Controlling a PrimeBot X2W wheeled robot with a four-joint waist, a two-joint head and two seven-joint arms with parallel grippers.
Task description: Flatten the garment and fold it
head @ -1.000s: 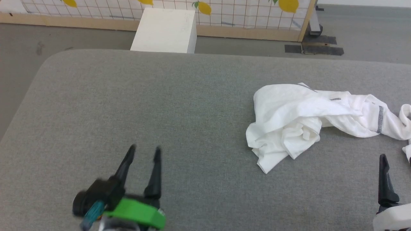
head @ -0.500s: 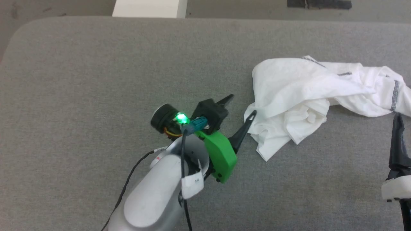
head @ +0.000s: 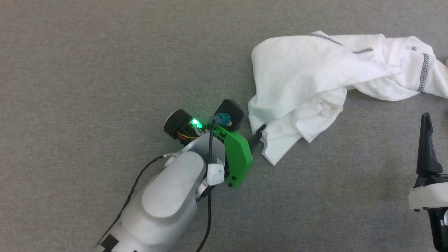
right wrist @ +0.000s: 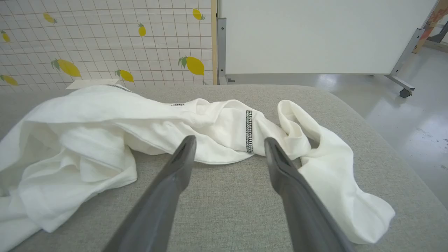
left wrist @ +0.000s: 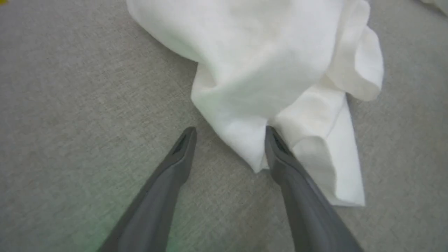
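The garment (head: 315,80), a crumpled white T-shirt with grey zigzag seams, lies bunched on the grey table at the upper right of the head view. My left gripper (left wrist: 229,130) is open at its near-left corner. In the left wrist view a fold of the garment (left wrist: 266,70) sits between the fingers, the right fingertip (left wrist: 276,147) tucked into a crease and the left one over bare table. My right gripper (right wrist: 229,140) stands open, nothing between its fingers, just short of the garment (right wrist: 105,133). One of its fingers (head: 426,147) shows at the head view's lower right.
The grey padded table (head: 105,70) stretches wide to the left of the garment. In the right wrist view, the table's rounded edge (right wrist: 402,168) drops to the floor (right wrist: 413,105). Beyond stand a lemon-print grid panel (right wrist: 105,42) and a white board (right wrist: 315,35).
The head camera has tilted down. My left arm swung from the lower left up to the garment's corner, its open fingers now straddling a fold. The right gripper has stayed about where it was.
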